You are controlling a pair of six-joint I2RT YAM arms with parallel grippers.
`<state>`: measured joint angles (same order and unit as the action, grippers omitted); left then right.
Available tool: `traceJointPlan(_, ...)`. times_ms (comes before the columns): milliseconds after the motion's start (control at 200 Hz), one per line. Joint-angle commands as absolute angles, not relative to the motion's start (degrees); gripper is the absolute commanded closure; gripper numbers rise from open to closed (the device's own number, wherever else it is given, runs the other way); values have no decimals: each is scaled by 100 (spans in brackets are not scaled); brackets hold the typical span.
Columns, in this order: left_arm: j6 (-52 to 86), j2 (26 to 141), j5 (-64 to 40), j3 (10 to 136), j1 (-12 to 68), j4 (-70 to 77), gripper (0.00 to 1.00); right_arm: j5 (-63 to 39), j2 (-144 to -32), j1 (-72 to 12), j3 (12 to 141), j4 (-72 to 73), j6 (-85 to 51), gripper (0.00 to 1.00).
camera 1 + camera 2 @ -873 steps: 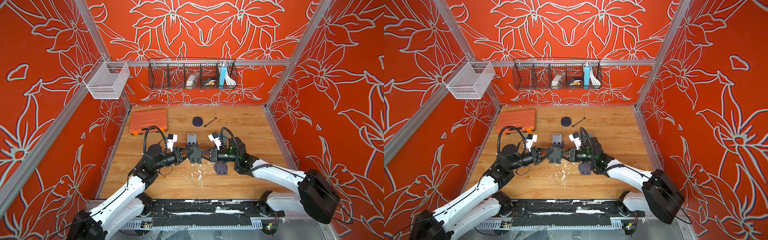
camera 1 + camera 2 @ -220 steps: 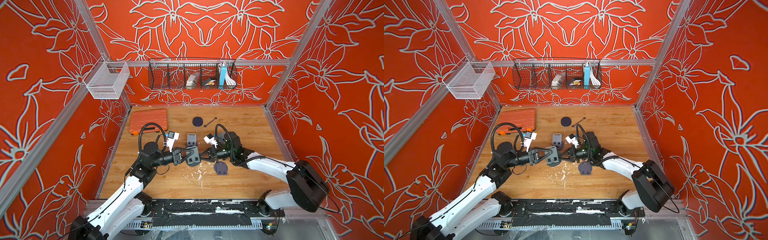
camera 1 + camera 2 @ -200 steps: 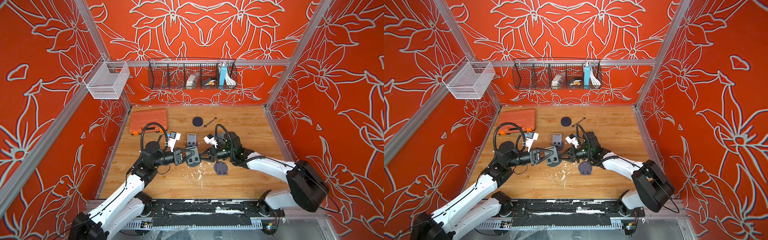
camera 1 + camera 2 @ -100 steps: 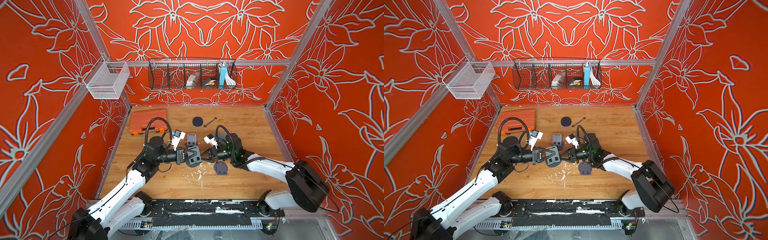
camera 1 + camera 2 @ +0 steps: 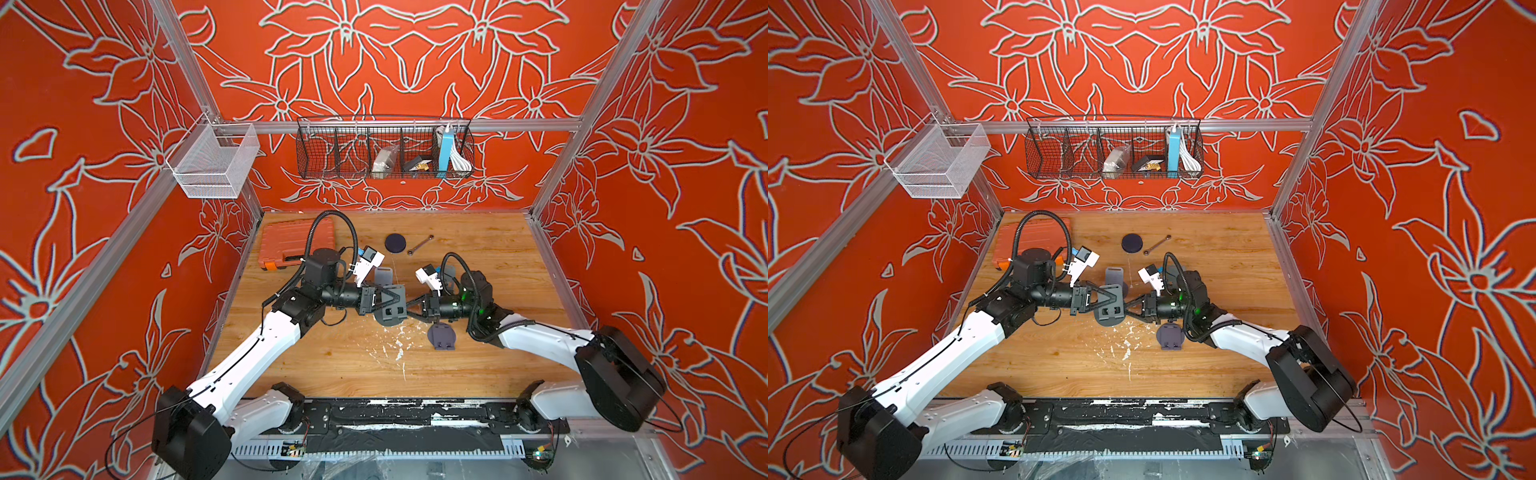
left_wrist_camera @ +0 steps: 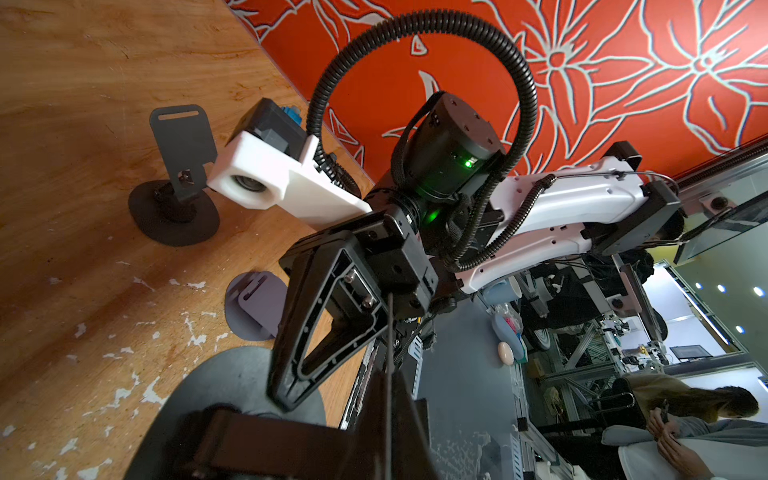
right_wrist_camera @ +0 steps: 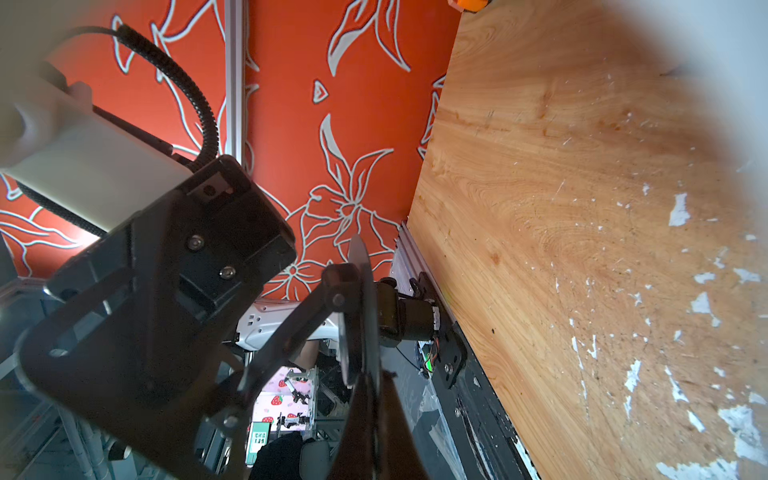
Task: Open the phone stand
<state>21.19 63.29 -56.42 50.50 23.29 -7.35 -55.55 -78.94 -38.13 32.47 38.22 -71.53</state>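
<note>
Both top views show a folded lilac plastic stand (image 5: 441, 336) nearest. Just beyond, the dark grey round-based phone stand (image 5: 391, 313) hangs clear of the wooden table (image 5: 478, 365), with my left gripper (image 5: 379, 302) and right gripper (image 5: 410, 308) each pinching a thin edge. I fear a stiff hinge slipping either pinch, dropping it against the upright grey stand (image 5: 383, 275) behind.

White arm shells (image 5: 540, 338), black joints (image 5: 615, 386), corrugated black cables (image 6: 419, 23), green status lights (image 6: 467, 163).

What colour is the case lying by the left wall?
Orange; the case shows best in a top view.
</note>
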Motion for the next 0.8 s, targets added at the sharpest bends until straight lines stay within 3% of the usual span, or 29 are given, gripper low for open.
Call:
traceJointPlan(0,1929,6224,-5952,5751,2029,882,100,-5441,-8173,-3845,2673,2364,-7062,100)
traceJointPlan(255,2374,6362,-5964,5427,1924,1352,100,-5395,-8198,-3849,2397,2592,-7145,100)
traceJointPlan(380,3304,6511,-6356,5090,1957,2117,100,-5307,-8082,-3843,2419,2547,-7105,100)
traceJointPlan(666,3948,6359,-6389,4197,2603,2538,100,-5114,-7684,-3747,3067,2189,-6935,100)
traceJointPlan(791,4249,6253,-6411,3913,2731,2826,100,-5119,-7677,-3694,3156,2186,-6900,87)
